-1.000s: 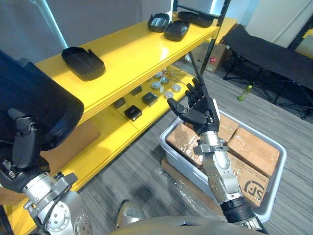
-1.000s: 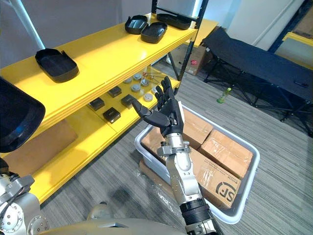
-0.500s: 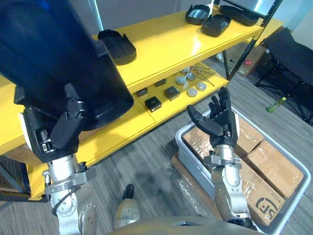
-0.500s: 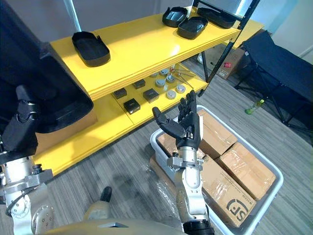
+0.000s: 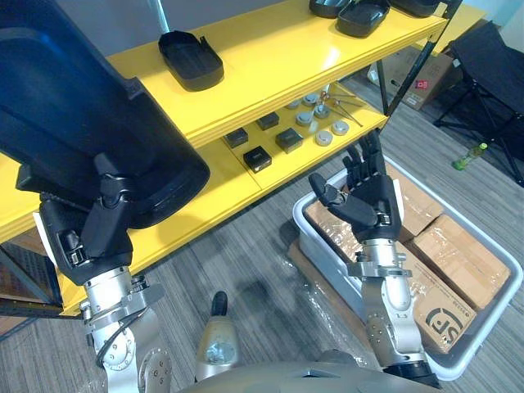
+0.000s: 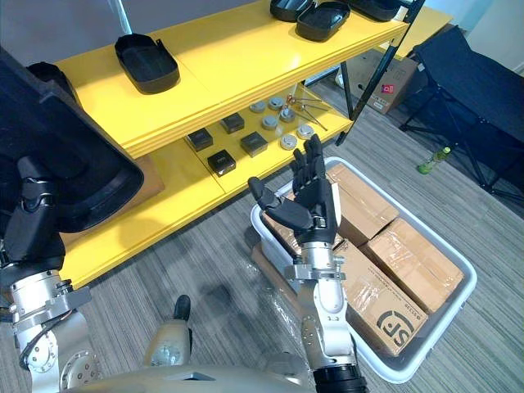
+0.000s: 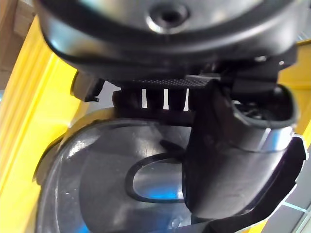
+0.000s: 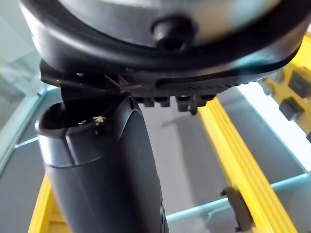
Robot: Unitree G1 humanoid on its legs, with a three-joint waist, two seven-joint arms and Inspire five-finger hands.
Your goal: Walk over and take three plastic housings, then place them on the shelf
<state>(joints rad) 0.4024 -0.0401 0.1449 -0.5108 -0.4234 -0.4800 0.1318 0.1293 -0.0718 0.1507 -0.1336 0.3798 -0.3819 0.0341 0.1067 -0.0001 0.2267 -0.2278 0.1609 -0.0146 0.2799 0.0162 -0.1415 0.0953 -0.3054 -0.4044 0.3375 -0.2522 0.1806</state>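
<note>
A large black plastic housing is up in front of the yellow shelf, with my left hand shut on its lower edge. In the left wrist view the thumb presses into the housing's glossy hollow. Another black housing lies on the shelf's top board, and more lie at its far end. My right hand is raised, palm facing left and open, holding nothing, over the near corner of a grey tub.
The grey tub with several cardboard boxes stands on the floor at the right. Small black blocks and grey round parts lie on the lower shelf board. A black folding cot and a green bottle are beyond.
The camera has swung toward the shelf and tilted down. My left hand has carried the housing a short way at about the same height. The right hand stays raised and open.
</note>
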